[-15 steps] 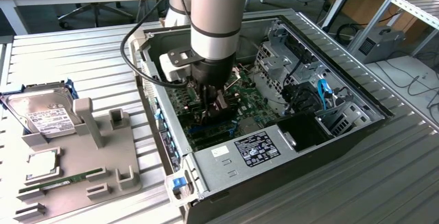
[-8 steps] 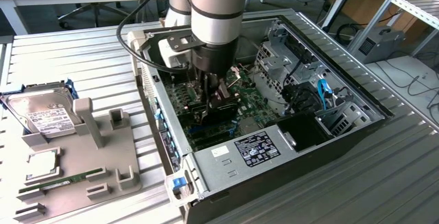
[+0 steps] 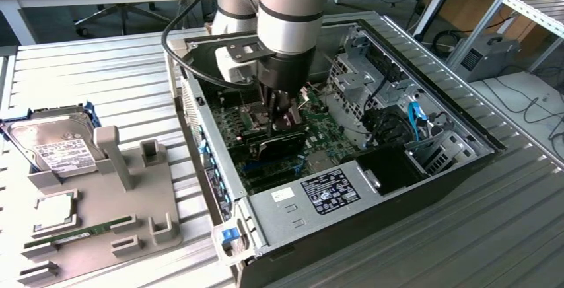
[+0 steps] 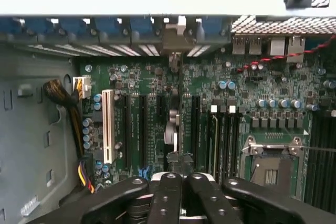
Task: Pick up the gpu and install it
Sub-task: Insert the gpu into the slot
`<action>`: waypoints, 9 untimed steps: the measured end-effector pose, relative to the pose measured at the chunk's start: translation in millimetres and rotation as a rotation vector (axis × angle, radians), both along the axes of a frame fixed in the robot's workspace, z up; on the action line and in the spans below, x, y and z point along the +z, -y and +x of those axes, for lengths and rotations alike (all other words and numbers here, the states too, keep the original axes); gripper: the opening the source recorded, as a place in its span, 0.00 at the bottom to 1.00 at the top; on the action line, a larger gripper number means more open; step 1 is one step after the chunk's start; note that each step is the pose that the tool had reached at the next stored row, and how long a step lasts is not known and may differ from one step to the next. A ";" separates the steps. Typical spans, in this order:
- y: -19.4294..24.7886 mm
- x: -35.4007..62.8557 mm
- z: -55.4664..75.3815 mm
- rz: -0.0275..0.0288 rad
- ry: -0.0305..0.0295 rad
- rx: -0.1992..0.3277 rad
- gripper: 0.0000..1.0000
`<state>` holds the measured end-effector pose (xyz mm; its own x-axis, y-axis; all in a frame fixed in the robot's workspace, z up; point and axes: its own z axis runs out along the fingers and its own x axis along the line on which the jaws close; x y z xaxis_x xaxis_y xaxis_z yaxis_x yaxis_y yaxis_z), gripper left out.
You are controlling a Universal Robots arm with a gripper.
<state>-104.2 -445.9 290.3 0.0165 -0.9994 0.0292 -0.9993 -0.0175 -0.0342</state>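
The gripper point(image 4: 177, 182) has its black fingers point(image 4: 164, 195) closing, empty, at the top edge of the gpu point(image 4: 177, 129), upright above a motherboard point(image 4: 273, 77) slot inside the open computer case point(image 3: 458, 149); this looks like the insertion step; seating seems to call for a straight push, bracket aligned with the rear slot openings point(image 4: 173, 38) beyond.

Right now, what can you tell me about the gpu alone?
The gpu is a thin, flat, dark card standing on edge inside the open computer case, above the green motherboard. In the wrist view it appears edge-on as a slim vertical line among the expansion slots. The gripper is closing, empty, at its upper edge. Whether it is fully seated cannot be told.
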 end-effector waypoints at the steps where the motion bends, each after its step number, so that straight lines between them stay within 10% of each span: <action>1: 0.0 0.0 2.5 0.0000 -0.0025 0.000 0.11; 9: 0.0 0.0 8.3 0.0000 -0.0068 0.000 0.11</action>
